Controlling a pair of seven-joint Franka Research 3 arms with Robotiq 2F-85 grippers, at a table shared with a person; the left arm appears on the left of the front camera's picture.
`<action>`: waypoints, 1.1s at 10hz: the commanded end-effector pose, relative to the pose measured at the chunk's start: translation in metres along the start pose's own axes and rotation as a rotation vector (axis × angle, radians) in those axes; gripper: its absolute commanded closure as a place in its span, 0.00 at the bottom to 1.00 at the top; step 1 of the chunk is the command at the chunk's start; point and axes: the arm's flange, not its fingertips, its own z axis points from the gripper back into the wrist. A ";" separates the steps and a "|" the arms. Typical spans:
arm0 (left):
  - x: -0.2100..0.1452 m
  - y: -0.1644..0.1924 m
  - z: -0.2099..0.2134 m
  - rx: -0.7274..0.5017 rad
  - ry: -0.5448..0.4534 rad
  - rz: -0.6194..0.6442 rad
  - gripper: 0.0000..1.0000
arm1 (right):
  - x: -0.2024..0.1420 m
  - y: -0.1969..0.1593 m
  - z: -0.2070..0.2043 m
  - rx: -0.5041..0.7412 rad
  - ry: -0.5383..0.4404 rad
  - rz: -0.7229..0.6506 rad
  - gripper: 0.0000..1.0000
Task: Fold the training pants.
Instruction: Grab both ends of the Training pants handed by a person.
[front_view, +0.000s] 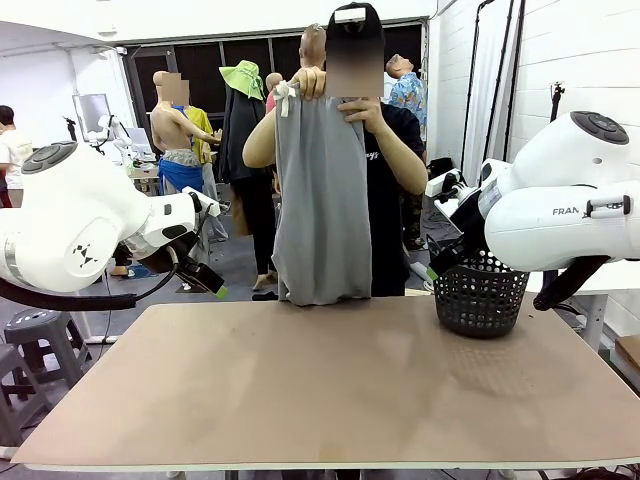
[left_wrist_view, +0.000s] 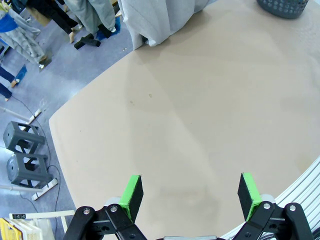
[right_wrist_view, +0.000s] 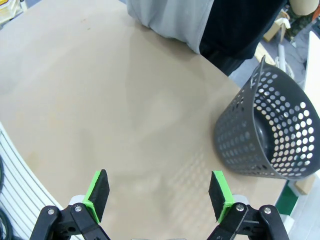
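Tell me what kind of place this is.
Likely a robotics lab for garment handling: white robot arms flank a table with a mesh basket, and a person holds up the training pants.

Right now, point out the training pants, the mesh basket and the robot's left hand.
training pants (front_view: 322, 200): front view, middle of the hanging grey fabric.
black mesh basket (front_view: 480, 300): front view, its perforated front wall.
left hand (left_wrist_view: 190, 194): left wrist view, midway between its green fingertips.

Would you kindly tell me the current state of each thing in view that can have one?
training pants: held up by the person's hands, hanging down at the table's far edge
black mesh basket: upright on the table, far right
left gripper: fingers open, empty, above the table
right gripper: fingers open, empty, above the table
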 end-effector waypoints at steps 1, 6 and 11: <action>0.000 0.000 0.000 0.002 0.000 -0.009 0.00 | 0.000 -0.001 -0.001 0.003 -0.003 -0.003 0.00; 0.000 0.000 0.000 0.002 0.000 -0.009 0.00 | 0.000 -0.001 -0.001 0.003 -0.003 -0.003 0.00; 0.000 0.000 0.000 0.002 0.000 -0.009 0.00 | 0.000 -0.001 -0.001 0.003 -0.003 -0.003 0.00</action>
